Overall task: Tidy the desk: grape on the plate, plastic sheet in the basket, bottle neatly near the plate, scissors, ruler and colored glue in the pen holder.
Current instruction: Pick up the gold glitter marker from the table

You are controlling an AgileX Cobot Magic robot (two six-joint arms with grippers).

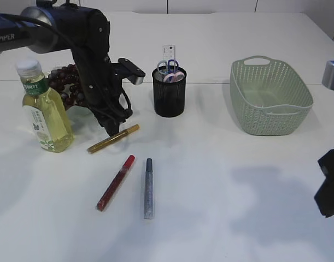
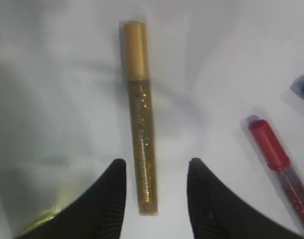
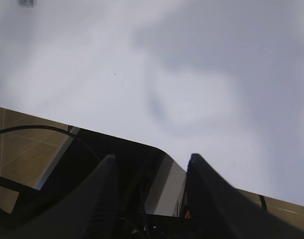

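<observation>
The left gripper hung low over the tabletop with its fingers spread apart, one on each side of the near end of the gold glue pen, not clamped on it. That pen lay flat, just beside the bottle, which stood upright in front of the dark grapes. The red glue pen and the silver glue pen lay side by side nearer the front edge. Scissors and a ruler stood in the black pen holder. The green basket sat well apart to the right. The right gripper waited off at the table's edge, its fingers parted and holding nothing.
</observation>
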